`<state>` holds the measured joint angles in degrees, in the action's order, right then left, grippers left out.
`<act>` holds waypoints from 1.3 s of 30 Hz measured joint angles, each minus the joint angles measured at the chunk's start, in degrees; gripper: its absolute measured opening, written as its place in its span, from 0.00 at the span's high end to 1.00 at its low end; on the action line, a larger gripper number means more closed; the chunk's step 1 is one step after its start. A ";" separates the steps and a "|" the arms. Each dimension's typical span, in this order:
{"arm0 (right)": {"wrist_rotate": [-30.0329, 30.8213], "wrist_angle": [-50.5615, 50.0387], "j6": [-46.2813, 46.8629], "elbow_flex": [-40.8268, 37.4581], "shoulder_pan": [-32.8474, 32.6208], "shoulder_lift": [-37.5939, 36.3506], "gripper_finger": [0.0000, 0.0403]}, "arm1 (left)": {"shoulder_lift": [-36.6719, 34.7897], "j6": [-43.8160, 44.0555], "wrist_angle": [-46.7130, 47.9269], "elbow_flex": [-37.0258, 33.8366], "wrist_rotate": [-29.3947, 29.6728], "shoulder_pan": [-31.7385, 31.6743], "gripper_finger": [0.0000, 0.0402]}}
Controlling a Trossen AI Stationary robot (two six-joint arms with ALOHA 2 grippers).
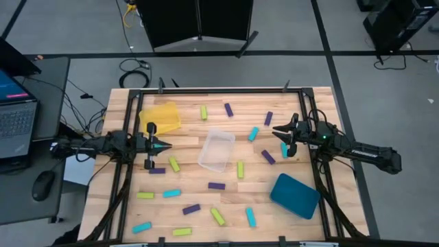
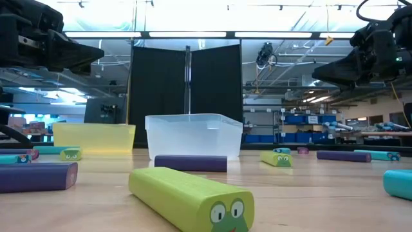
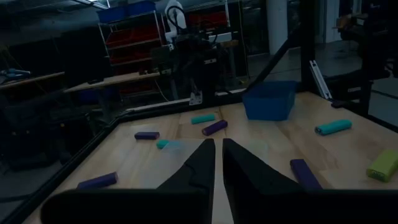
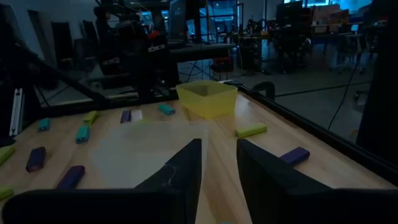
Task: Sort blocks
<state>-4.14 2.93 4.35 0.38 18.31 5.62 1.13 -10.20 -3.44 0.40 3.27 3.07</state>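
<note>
Above table, both sides | left gripper (image 1: 167, 145) nearly closed, empty | right gripper (image 1: 276, 130) slightly parted, empty | blocks (image 1: 174, 164) scattered beneath and between | step: pre-pick | next: descend onto nearest block.

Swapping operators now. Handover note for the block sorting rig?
Left gripper: nearly shut, empty, raised beside the yellow tray.
Right gripper: slightly open, empty, raised at the table's right side.
Blocks: lime-green, purple and cyan, all scattered over the table.
Done: nothing; yellow tray, clear tray and teal tray hold no blocks.
Left: sort every block.
</note>
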 joint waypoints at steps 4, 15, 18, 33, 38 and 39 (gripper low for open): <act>0.01 -0.01 -0.01 0.00 0.00 0.00 0.72 | 0.00 0.00 0.00 0.00 0.00 0.00 0.90; 0.01 0.00 0.00 0.00 -0.02 0.00 0.72 | 0.00 0.00 0.00 -0.01 0.00 0.00 0.90; 0.00 -0.01 0.00 0.00 0.00 0.01 0.72 | 0.00 0.00 0.00 -0.02 0.00 0.00 0.90; 0.00 -0.01 -0.01 0.00 0.00 -0.01 0.72 | -0.03 43.85 -23.91 0.61 -4.62 0.04 0.90; 0.01 0.00 0.00 0.00 -0.02 -0.01 0.72 | 0.01 45.94 -28.74 0.66 -5.46 0.04 0.90; 0.00 0.00 0.00 0.00 -0.02 0.00 0.72 | 0.08 46.61 -29.17 0.66 -5.66 0.04 0.90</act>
<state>-4.14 2.93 4.35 0.38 18.28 5.62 1.20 36.41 -32.61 1.06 -2.39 3.11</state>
